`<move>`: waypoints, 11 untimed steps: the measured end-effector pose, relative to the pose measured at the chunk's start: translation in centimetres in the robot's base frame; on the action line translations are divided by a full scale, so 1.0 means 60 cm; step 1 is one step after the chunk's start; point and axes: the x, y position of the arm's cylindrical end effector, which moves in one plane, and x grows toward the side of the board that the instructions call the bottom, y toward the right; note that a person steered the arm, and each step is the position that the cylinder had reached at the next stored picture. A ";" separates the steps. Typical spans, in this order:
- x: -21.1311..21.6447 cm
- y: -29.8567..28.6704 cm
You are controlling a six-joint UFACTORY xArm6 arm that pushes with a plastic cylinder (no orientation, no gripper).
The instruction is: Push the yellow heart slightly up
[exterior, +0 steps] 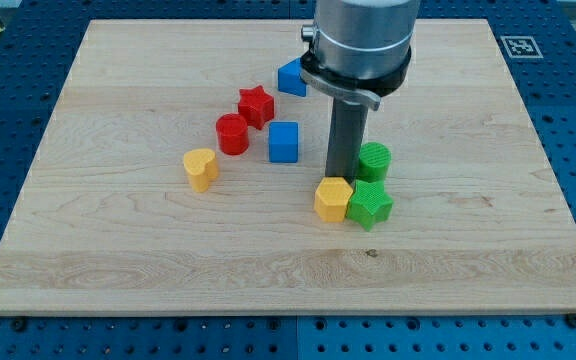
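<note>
The yellow heart lies left of the board's middle, below and left of the red cylinder. My rod comes down from the view's top; my tip is at the view's right of the heart, well apart from it. The tip sits just above the yellow hexagon and close to the left of the green cylinder. The green star lies right of the yellow hexagon, touching it.
A red star sits above and right of the red cylinder. A blue cube lies between the red cylinder and my rod. A blue block is partly hidden behind the arm. The wooden board rests on a blue table.
</note>
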 end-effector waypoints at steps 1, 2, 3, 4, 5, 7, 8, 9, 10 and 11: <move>0.029 -0.023; 0.030 -0.072; 0.030 -0.140; 0.030 -0.207; 0.025 -0.274; -0.059 -0.328; -0.082 -0.407; -0.112 -0.414; -0.137 -0.399; -0.129 -0.351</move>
